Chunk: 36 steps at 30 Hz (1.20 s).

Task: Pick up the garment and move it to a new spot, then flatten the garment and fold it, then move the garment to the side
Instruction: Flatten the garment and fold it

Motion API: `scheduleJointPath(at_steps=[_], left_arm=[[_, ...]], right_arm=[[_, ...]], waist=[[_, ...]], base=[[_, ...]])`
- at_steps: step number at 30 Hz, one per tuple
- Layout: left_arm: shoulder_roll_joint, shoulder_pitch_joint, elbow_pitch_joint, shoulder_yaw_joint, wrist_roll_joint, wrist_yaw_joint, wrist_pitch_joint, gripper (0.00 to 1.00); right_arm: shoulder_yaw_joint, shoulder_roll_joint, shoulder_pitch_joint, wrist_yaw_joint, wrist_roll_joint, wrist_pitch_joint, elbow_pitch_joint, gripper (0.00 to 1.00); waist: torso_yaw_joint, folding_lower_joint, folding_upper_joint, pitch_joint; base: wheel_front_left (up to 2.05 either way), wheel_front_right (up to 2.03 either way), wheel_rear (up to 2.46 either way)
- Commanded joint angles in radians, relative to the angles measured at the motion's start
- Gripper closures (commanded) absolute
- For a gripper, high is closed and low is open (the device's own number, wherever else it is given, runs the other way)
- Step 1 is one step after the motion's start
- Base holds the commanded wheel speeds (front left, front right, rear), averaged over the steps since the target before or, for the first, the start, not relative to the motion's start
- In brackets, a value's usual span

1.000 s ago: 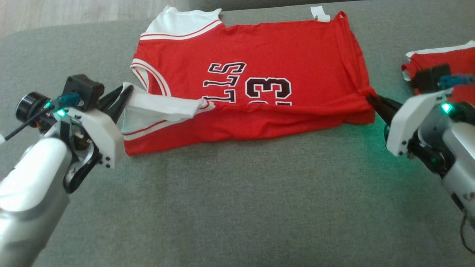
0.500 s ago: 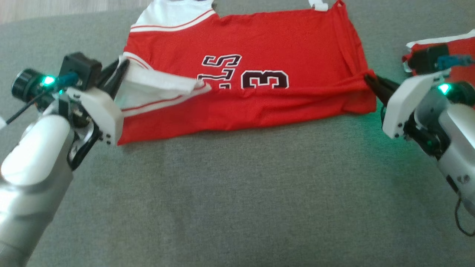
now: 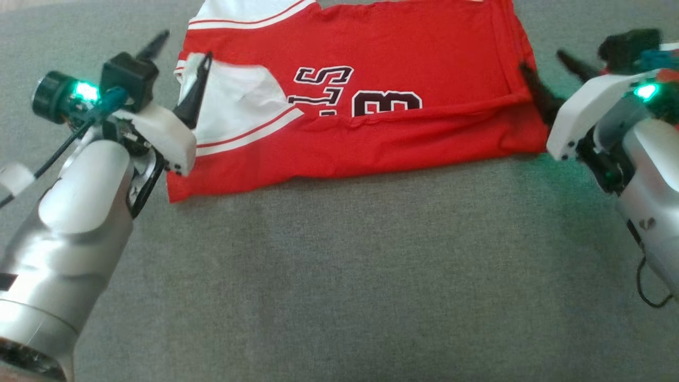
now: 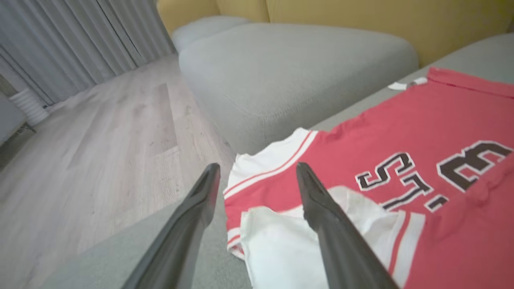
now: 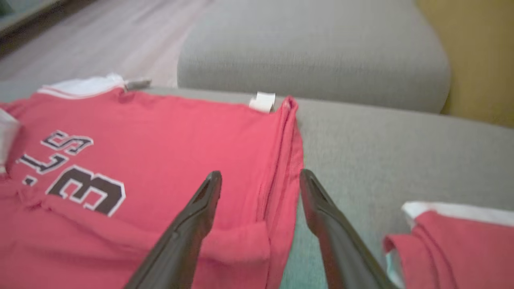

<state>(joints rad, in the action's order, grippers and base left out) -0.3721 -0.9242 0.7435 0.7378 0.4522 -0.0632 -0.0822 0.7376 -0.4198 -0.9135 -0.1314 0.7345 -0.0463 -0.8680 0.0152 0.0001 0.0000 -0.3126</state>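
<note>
The left claw and right claw are held spread, empty, at either end of the red-and-white fabric jersey, laid on the grey upholstered cushion, near edge doubled over. Folding is judged in hand; fresh grips are called for.

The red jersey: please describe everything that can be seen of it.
The red jersey lies flat on the grey cushion, its near edge folded over onto the front. It looks like thin knit cloth, with white red-striped trim, black white-edged lettering and a small white tag at the far edge. The left gripper and right gripper, both open, stand at its ends; neither grips it.
</note>
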Motion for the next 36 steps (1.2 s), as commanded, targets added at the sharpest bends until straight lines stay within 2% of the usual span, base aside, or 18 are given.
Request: scheduleJointPath(at_steps=[1, 6, 10, 14, 17, 20, 25, 30, 36], left_arm=[[-0.034, -0.060, -0.013, -0.052, -0.005, 0.019, -0.037, 0.00], [0.000, -0.032, -0.030, -0.133, 0.034, 0.103, -0.161, 0.00], [0.020, 0.059, -0.137, -0.216, 0.053, 0.167, -0.178, 0.00], [0.039, 0.226, -0.304, -0.306, 0.027, 0.219, -0.179, 0.00], [0.069, 0.359, -0.397, -0.363, 0.003, 0.247, -0.179, 0.00], [0.098, 0.471, -0.457, -0.396, -0.034, 0.260, -0.179, 0.00], [0.145, 0.606, -0.483, -0.436, -0.079, 0.258, -0.179, 0.00], [0.186, 0.670, -0.481, -0.479, -0.108, 0.232, -0.179, 0.00], [0.212, 0.661, -0.447, -0.527, -0.140, 0.199, -0.180, 0.00]], right_arm=[[-0.017, 0.005, -0.020, 0.001, -0.011, 0.047, 0.009, 0.00], [-0.114, 0.054, -0.007, 0.001, -0.035, 0.260, -0.034, 0.00], [-0.238, 0.102, 0.036, 0.001, -0.067, 0.306, -0.015, 0.00], [-0.453, 0.170, 0.154, 0.001, -0.172, 0.308, 0.141, 0.00], [-0.601, 0.260, 0.289, 0.001, -0.277, 0.308, 0.260, 0.00], [-0.668, 0.330, 0.421, 0.001, -0.390, 0.308, 0.363, 0.00], [-0.714, 0.367, 0.606, 0.001, -0.481, 0.308, 0.474, 0.00], [-0.695, 0.369, 0.713, 0.001, -0.426, 0.308, 0.529, 0.00], [-0.689, 0.369, 0.721, 0.001, -0.418, 0.308, 0.565, 0.00]], waist=[[-0.002, -0.0001, 0.0000, 0.009], [0.000, -0.0001, 0.0000, 0.058], [0.002, -0.0001, 0.0000, 0.109], [0.003, -0.0001, 0.0000, 0.157], [0.008, -0.0001, 0.0000, 0.192], [0.012, -0.0001, 0.0000, 0.218], [0.018, -0.0001, 0.0000, 0.243], [0.018, -0.0001, 0.0000, 0.243], [-0.002, -0.0001, 0.0000, 0.220]], base=[[0.00, 0.00, 0.00], [0.00, 0.00, 0.00], [0.00, 0.00, 0.00], [0.00, 0.00, 0.00], [0.00, 0.00, 0.00], [0.00, 0.00, 0.00], [0.00, 0.00, 0.00], [0.00, 0.00, 0.00], [0.00, 0.00, 0.00]])
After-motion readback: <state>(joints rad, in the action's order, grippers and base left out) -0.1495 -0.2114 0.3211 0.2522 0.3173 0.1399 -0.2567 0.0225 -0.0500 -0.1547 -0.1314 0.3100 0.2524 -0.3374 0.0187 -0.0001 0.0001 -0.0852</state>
